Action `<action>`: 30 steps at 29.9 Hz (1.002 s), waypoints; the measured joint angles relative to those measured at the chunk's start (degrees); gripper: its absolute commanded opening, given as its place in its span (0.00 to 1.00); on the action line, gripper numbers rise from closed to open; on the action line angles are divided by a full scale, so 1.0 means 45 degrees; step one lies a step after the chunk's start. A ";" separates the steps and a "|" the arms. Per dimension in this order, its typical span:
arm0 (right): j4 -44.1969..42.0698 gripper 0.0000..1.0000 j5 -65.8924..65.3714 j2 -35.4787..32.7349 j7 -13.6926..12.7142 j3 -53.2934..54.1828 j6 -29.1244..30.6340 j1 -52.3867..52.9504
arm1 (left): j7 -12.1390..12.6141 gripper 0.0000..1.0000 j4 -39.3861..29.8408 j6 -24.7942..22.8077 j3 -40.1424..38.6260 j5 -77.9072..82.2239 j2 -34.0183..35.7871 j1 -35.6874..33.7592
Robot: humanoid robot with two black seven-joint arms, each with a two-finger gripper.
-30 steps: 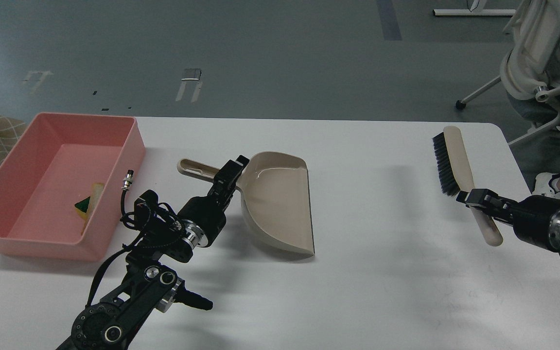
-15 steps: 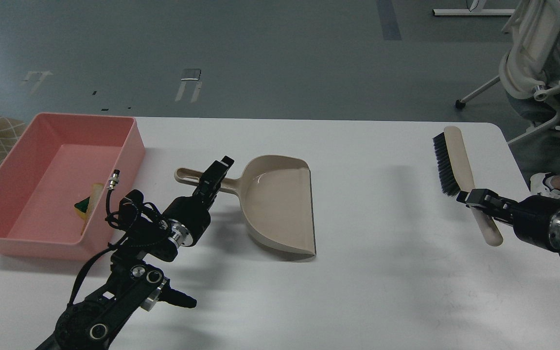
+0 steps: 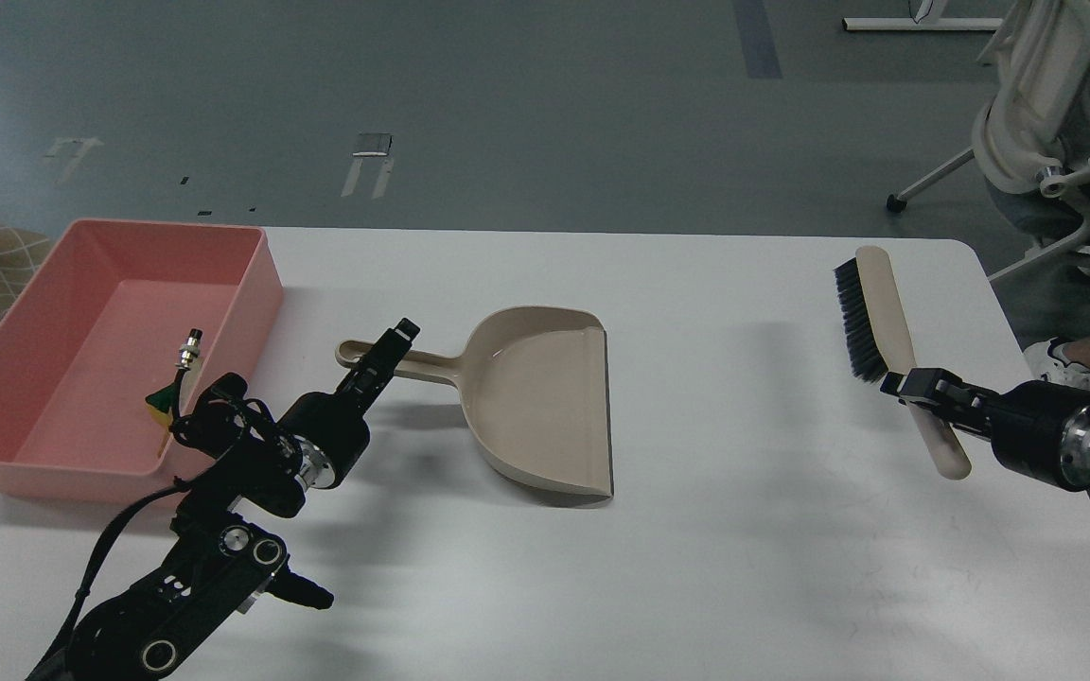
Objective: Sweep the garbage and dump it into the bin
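The salmon-pink bin [image 3: 53, 312] stands at the table's left end. A bit of the garbage, the yellow chunk with its green layer [image 3: 161, 402], shows inside by the bin's right wall; my left arm's cable hides the rest. The beige dustpan [image 3: 536, 397] lies flat on the table, handle pointing left. My left gripper [image 3: 384, 352] is over the handle's outer end, its fingers apart on either side of it. My right gripper [image 3: 919, 390] is shut on the handle of the black-bristled brush [image 3: 871, 317] and holds it at the right end of the table.
The white table [image 3: 744, 530] runs from the bin to the right edge, near my right arm. A white office chair [image 3: 1042, 113] with a seated person stands beyond the table's far right corner. Grey floor lies behind the table.
The dustpan has come down flat and shifted slightly left. My left gripper has slid back along its handle from the neck to the outer end. The brush has shifted slightly left.
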 measured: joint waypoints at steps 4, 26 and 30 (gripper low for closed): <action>0.0000 0.00 0.0000 0.0000 -0.0003 0.0000 0.0000 0.0005 | 0.0000 0.69 0.0020 0.0003 0.0004 0.0218 0.0517 0.0002; -0.0014 0.00 -0.0013 0.0145 0.0002 0.0000 0.0000 -0.0066 | 0.0079 0.69 0.0260 0.0292 0.0241 0.1760 0.2420 -0.0148; 0.0036 0.00 -0.0020 0.0047 0.0001 0.0001 0.0000 -0.0182 | 0.0172 0.69 0.0068 0.0555 0.0135 0.1763 0.2648 -0.0232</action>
